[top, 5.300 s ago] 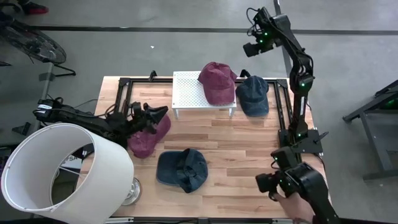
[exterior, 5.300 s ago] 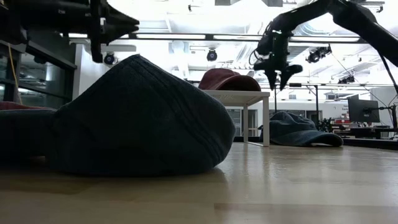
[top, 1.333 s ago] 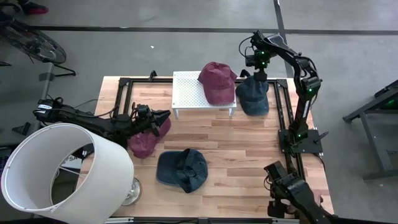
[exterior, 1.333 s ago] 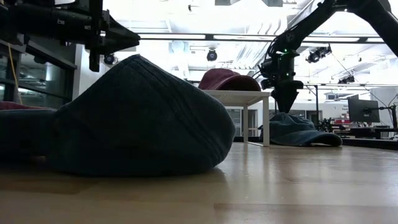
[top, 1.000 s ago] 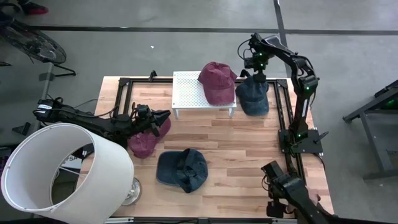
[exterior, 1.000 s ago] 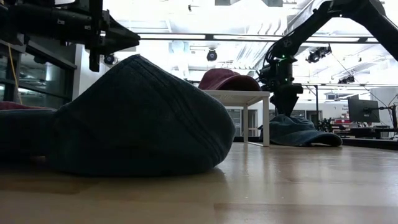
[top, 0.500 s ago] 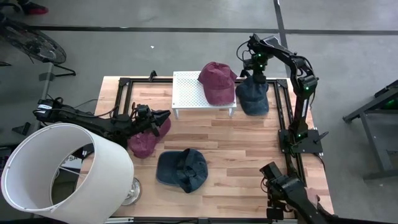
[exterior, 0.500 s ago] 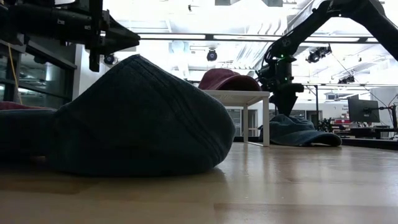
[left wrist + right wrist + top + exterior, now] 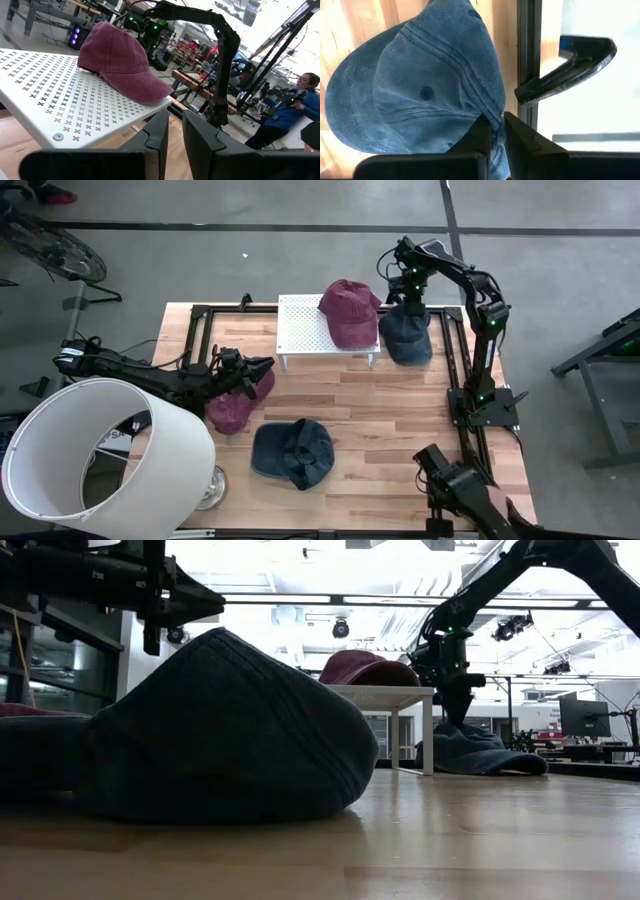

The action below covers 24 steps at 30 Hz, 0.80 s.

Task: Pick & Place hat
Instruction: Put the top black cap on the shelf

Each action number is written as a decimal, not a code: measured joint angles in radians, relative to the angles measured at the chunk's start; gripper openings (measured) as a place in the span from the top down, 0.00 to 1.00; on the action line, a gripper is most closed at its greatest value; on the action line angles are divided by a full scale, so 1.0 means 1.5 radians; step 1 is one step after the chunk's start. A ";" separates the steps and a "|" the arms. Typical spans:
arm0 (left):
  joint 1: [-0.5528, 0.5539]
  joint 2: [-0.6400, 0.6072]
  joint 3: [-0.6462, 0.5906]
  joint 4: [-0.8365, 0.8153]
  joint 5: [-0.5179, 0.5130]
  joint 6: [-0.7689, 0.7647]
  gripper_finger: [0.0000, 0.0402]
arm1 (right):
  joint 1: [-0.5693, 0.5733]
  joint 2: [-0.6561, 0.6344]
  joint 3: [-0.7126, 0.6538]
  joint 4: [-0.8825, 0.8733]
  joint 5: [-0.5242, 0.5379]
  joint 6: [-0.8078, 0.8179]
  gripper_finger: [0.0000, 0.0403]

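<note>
A blue hat (image 9: 406, 340) lies on the table at the far right, beside the white perforated stand (image 9: 300, 330). My right gripper (image 9: 408, 308) is down on the hat's crown (image 9: 420, 85) and shut on it. A maroon hat (image 9: 348, 310) sits on the stand. A second maroon hat (image 9: 230, 408) lies at the left, with my left gripper (image 9: 262, 366) shut above it and nothing between its fingers (image 9: 157, 132). Another blue hat (image 9: 293, 452) lies near the front middle. My right gripper pinches a raised fold of the crown's cloth (image 9: 492, 116), off to one side of the top button (image 9: 426, 92), between its two fingers (image 9: 480, 137). The fingers come from above, pointing down. The hat's brim and lower rim (image 9: 500, 765) rest on the table.
A black frame rail (image 9: 462, 370) runs along the table's right side close to the held hat. A big white lampshade (image 9: 90, 455) fills the near left corner. A dark device (image 9: 462, 485) sits at the near right corner. A person (image 9: 295, 102) shows beyond the table.
My right gripper has sunk a little onto the far-right blue hat, and its fingers have drawn together on the crown. The hat stays on the table.
</note>
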 joint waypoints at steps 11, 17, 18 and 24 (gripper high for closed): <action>0.000 0.000 0.000 -0.001 0.000 0.000 0.86 | 0.046 0.000 0.028 -0.102 0.017 0.136 0.94; 0.000 0.000 0.000 0.000 0.000 0.000 0.86 | 0.085 0.000 0.090 -0.169 0.037 0.206 0.94; 0.000 0.000 0.000 0.000 0.000 0.000 0.86 | 0.090 -0.002 0.102 -0.172 0.043 0.212 0.94; 0.000 0.000 0.000 0.000 0.000 0.000 0.86 | 0.120 -0.010 0.192 -0.194 0.072 0.269 0.94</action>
